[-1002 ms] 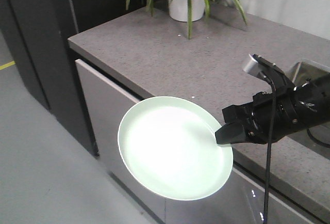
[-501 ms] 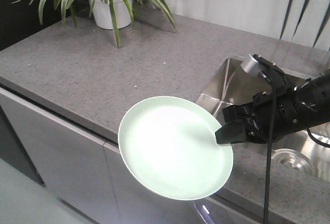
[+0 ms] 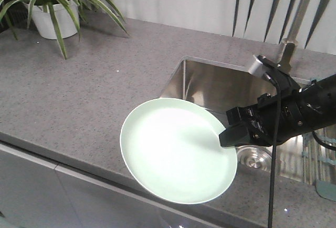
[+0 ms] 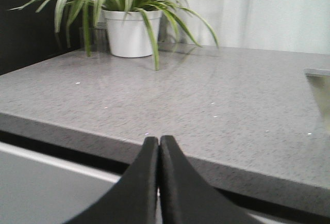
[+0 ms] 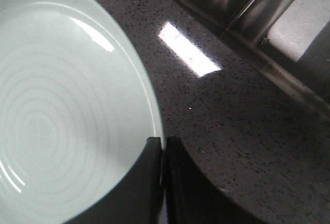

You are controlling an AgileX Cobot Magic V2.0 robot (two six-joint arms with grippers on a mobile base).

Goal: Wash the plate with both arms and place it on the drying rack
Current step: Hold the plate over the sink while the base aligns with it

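The right gripper (image 3: pixel 227 136) pinches the rim of the smooth, round mint plate (image 3: pixel 173 152), lower centre, over the speckled grey countertop (image 3: pixel 79 96). The left gripper (image 4: pixel 159 141) is fully closed, empty.

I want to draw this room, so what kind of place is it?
Most likely a kitchen: a grey speckled countertop with a steel sink set into it, a faucet behind the sink, and a drying rack beside it.

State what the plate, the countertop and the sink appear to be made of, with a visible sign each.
Plate: likely glazed ceramic, perhaps melamine; glossy highlights, faint concentric rings.
Countertop: stone or composite; grey speckles.
Sink: seemingly stainless steel; silvery reflections.
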